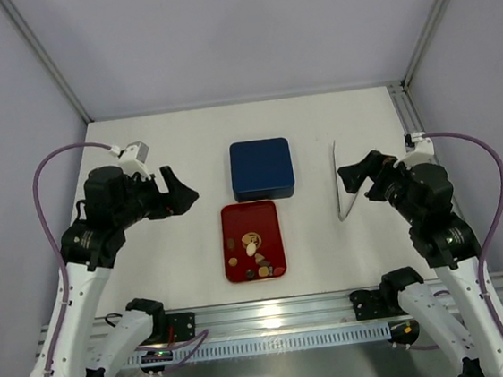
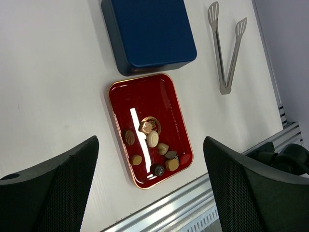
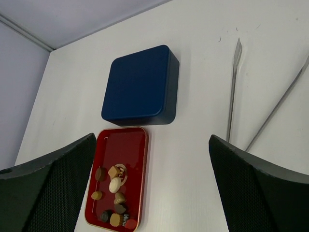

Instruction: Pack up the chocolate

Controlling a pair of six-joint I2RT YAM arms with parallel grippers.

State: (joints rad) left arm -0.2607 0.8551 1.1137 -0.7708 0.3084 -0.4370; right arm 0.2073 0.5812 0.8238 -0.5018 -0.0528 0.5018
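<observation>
The chocolate (image 1: 255,256) is several small brown, tan, cream and reddish pieces lying in the near half of a flat red tray (image 1: 248,218) at the table's middle. In the left wrist view the chocolate (image 2: 153,145) sits low in the red tray (image 2: 145,99); in the right wrist view the chocolate (image 3: 114,198) fills the tray's (image 3: 123,145) near end. My left gripper (image 1: 183,192) hovers open, left of the tray. Open as well, my right gripper (image 1: 355,176) hangs to the tray's right. Neither holds anything.
A dark blue square box (image 1: 262,168) with a plain closed top stands just behind the tray, also seen as the box (image 2: 149,34) and the box (image 3: 140,87). Metal tongs (image 1: 341,188) lie on the table beside my right gripper; the tongs (image 2: 225,53) spread in a V.
</observation>
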